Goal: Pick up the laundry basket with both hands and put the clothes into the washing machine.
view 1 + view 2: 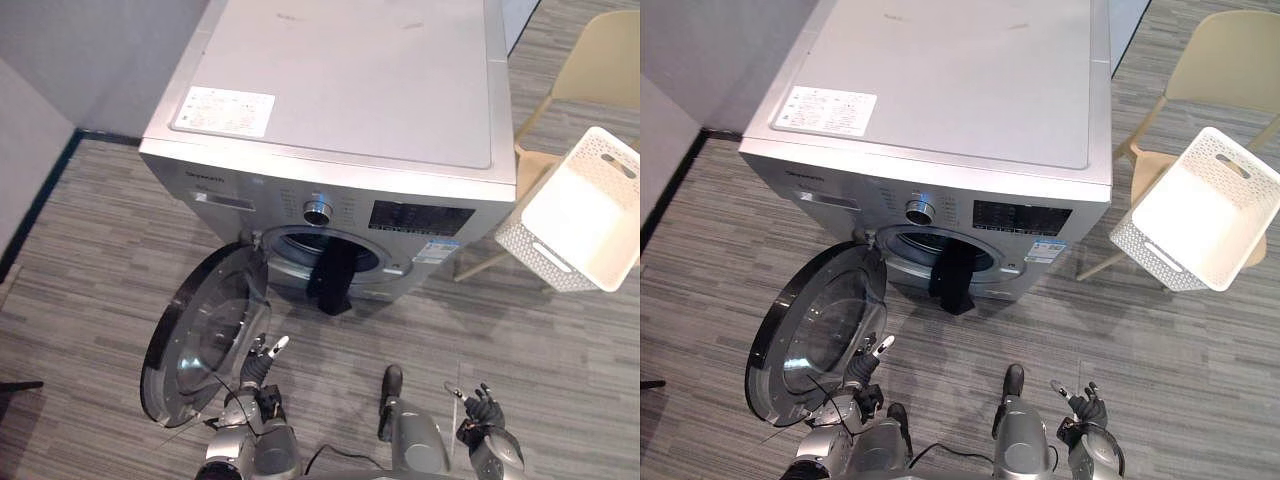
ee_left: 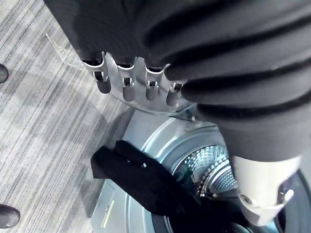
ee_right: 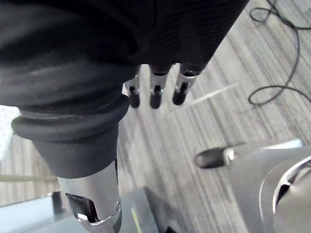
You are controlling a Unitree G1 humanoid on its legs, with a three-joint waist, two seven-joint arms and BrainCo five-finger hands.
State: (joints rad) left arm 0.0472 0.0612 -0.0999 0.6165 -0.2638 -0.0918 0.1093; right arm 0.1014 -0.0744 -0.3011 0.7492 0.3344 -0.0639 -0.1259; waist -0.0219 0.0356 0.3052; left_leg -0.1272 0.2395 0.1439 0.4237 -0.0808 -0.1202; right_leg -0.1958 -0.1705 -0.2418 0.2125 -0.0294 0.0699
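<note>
The left robot hand (image 1: 262, 362), fingers loose and empty, hovers by the open glass door (image 1: 195, 335) of the silver washing machine (image 1: 340, 110), a black garment (image 1: 333, 280) droops from its drum mouth, the right robot hand (image 1: 480, 410) hangs equally slack, and the white perforated laundry basket (image 1: 522, 245) lies tilted on a beige chair (image 1: 605, 65).

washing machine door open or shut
Open. The round door is swung wide toward the robot's left of the washing machine, and a dark garment hangs over the uncovered opening's rim.
</note>
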